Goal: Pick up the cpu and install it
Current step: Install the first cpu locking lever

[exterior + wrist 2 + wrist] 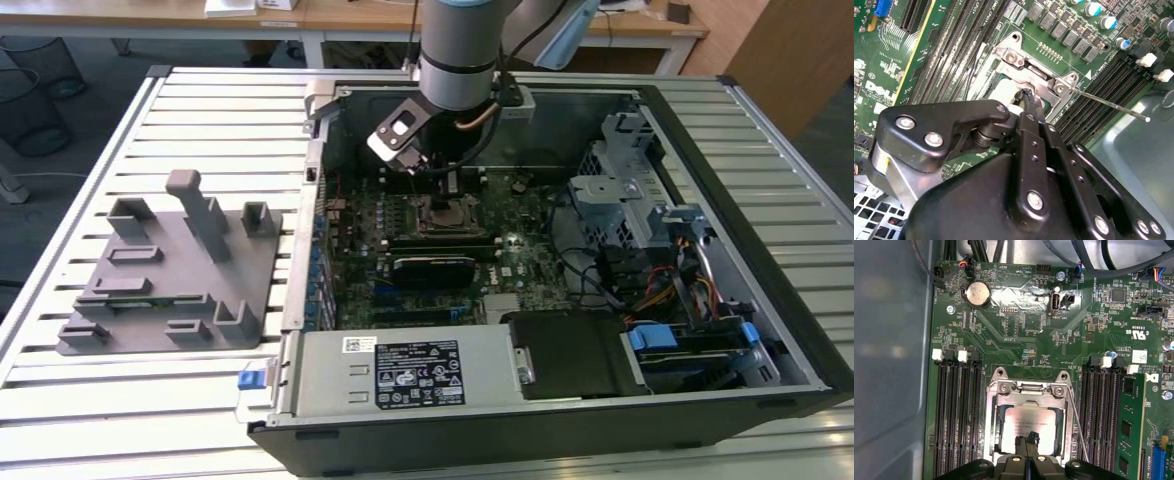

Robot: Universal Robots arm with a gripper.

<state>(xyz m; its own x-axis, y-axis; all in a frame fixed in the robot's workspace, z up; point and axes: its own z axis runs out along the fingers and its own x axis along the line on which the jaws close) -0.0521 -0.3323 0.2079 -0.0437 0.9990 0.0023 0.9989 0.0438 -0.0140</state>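
Note:
The cpu (1030, 419), a silvery square chip, lies flat inside the motherboard socket, framed by the socket's metal frame (1029, 388). In the second wrist view the cpu (1002, 93) shows as a pale patch under the frame (1029, 70). My gripper (1027, 441) hangs right over the chip's near edge, its two black fingers pressed together with no gap and the tips at or touching the chip's top (1026, 95). In the exterior view the gripper (447, 185) reaches down into the open computer case, just above the socket (447, 215).
A thin metal lever rod (1109, 104) sticks out beside the socket. Black memory slots flank it, with a green memory module (1126, 425) on one side. Grey case wall (889, 365) is close by. A grey fixture (174, 270) sits on the slatted table at the exterior view's left.

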